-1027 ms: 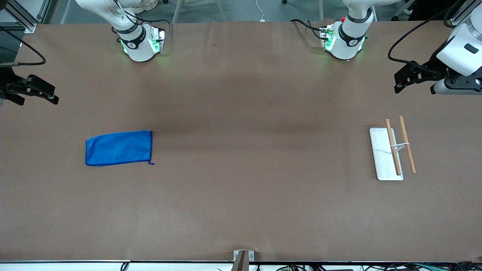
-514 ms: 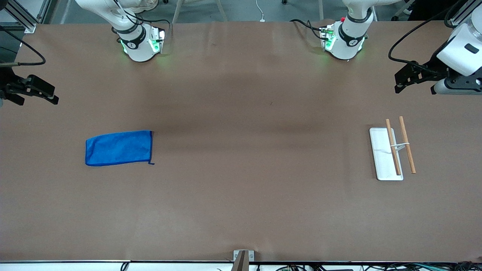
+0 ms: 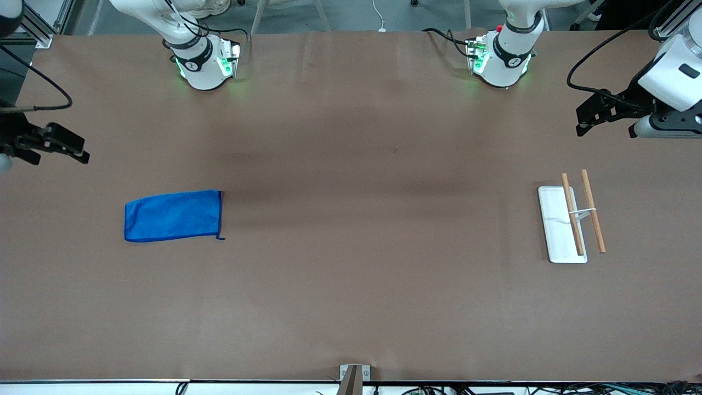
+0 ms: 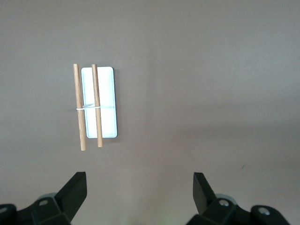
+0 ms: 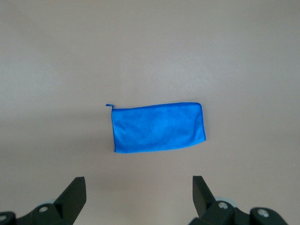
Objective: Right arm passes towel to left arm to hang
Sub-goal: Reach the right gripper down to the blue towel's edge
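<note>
Front view: brown worktop [image 3: 351, 307], both arms raised at its two ends.
Towel: the towel [image 3: 173, 215] lies flat toward the right arm's end of the worktop, about midway between the base edge and the edge nearest the front camera.
Towel axis: its long axis runs along the worktop's length; the dark stitched short edge and the small corner loop [image 3: 220, 238] face the left arm's end.
Rack: a white tray [image 3: 556, 241] toward the left arm's end carries a wire stand with two wooden rods [image 3: 593, 211]; the rods run across the worktop's width, one over the tray, one just off its side.
Tray contents: nothing but the stand and one rod shows in it.
Right gripper: the right gripper [image 5: 138, 197] hangs above the right arm's end edge, fingers [image 5: 75, 192] spread wide and holding nothing, the towel [image 5: 159, 127] below it.
Left gripper: the left gripper [image 4: 139, 193] hangs above the left arm's end edge, fingers [image 4: 202, 190] spread wide, empty, the rack [image 4: 98, 105] below.
</note>
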Robot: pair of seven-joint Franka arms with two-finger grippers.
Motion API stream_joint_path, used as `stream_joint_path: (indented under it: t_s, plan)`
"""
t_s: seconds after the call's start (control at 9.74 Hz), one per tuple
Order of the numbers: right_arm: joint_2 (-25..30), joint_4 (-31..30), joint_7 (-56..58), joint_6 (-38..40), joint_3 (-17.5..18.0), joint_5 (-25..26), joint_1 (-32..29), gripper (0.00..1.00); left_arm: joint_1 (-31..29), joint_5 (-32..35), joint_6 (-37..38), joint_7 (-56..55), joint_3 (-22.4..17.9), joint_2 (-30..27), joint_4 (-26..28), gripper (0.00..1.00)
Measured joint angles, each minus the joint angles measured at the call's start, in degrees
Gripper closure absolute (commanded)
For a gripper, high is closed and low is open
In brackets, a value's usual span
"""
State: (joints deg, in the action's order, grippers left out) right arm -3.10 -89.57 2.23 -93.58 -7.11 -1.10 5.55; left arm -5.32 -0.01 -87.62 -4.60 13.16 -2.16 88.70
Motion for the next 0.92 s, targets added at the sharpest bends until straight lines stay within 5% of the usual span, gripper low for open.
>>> stream_joint_path:
  t_s: [0.62,0.92]
  plan:
    - [-5.59,-26.39,3.95,-29.58,-0.12,0.05,-0.09,0.00,0.07,0.00,0.04,0.01,0.15,0.42,-0.04,0.00]
    - [-14.49,-30.64,7.47,-40.15,-0.18,0.07,-0.37,0.00,0.17,0.00,0.05,0.02,0.22,0.58,-0.08,0.00]
